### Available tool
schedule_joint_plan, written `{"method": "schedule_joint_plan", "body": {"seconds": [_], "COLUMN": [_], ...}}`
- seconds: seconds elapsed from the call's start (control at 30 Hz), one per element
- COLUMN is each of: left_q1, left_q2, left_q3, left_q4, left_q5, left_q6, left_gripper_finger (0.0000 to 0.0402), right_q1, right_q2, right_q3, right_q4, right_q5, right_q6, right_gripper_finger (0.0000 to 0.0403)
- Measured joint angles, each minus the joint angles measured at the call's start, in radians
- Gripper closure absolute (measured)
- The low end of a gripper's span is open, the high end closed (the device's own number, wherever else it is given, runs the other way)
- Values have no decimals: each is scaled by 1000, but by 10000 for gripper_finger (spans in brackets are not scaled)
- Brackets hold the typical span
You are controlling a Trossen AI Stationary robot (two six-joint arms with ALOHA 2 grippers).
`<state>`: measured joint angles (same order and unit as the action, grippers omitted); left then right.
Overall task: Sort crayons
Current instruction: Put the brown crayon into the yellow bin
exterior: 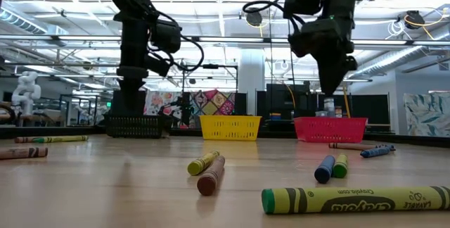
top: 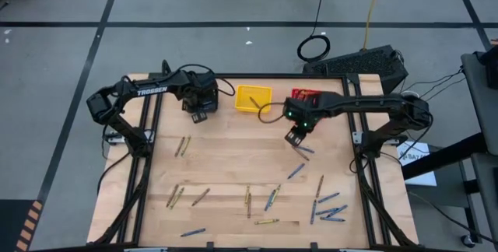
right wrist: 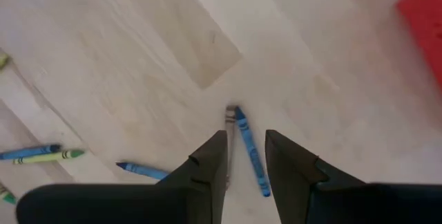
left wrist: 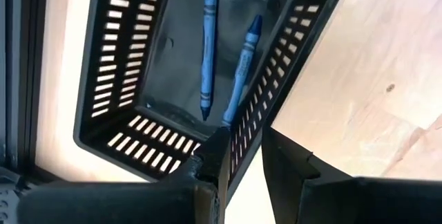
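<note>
Reading the writing first: "TROSSEN" in white on the left arm (top: 152, 92) in the high view, and "Crayola" printed on the wrapper of the yellow-green crayon (exterior: 355, 200) lying nearest the low camera.

Containers: black mesh basket (left wrist: 124, 58) holds two blue crayons (left wrist: 208, 51), side by side, approx parallel. Yellow basket (top: 254, 98) has one stick inside, colour hard to tell. Red basket (top: 306, 96) sits at the back w/ the others; contents can't be made out.

Crayons: thin short paper-wrapped sticks w/ black bands, blue, olive-yellow and tan-brown. Most are scattered loose over the front half of the tabletop (top: 233, 166); a blue cluster (top: 331, 209) lies front-right, olive/tan pairs (top: 183, 146) on the left. Low view shows a yellow and a brown one (exterior: 210, 175) touching, a blue and a green one just beside each other.

Left pincer (left wrist: 242, 156) hangs over the black basket's rim, fingers a narrow gap apart, nothing between them.

Right pincer (right wrist: 245, 156) is above the tabletop near the red basket, fingers slightly apart, empty; directly below lies a blue crayon (right wrist: 250, 151) w/ a greyish stick touching it at one end.
</note>
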<state>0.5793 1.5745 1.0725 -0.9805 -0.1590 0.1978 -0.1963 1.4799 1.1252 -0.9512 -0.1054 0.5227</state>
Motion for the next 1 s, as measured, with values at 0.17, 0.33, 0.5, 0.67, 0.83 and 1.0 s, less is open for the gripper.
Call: {"method": "schedule_joint_plan", "body": {"seconds": [0.17,0.33,0.5,0.67,0.83,1.0], "left_q1": [-2,-23,-56,-82,-97,-100], "left_q2": [0,0,0,0,0,0], "left_q3": [0,0,0,0,0,0], "left_q4": [6,2,3,6,8,24], "left_q5": [-1,0,7,10,10,11], "left_q6": [-5,-7,-8,-8,-8,-9], "left_gripper_finger": [324,324,324,324,324,324], "right_q1": [76,135,191,239,270,280], "right_q2": [0,0,0,0,5,6], "right_q3": [-54,-112,-180,-227,-271,-291], "right_q4": [25,33,95,153,224,238], "right_q5": [11,27,26,27,54,115], "right_q6": [79,148,216,256,295,313], "right_gripper_finger": [316,316,316,316,316,316]}}
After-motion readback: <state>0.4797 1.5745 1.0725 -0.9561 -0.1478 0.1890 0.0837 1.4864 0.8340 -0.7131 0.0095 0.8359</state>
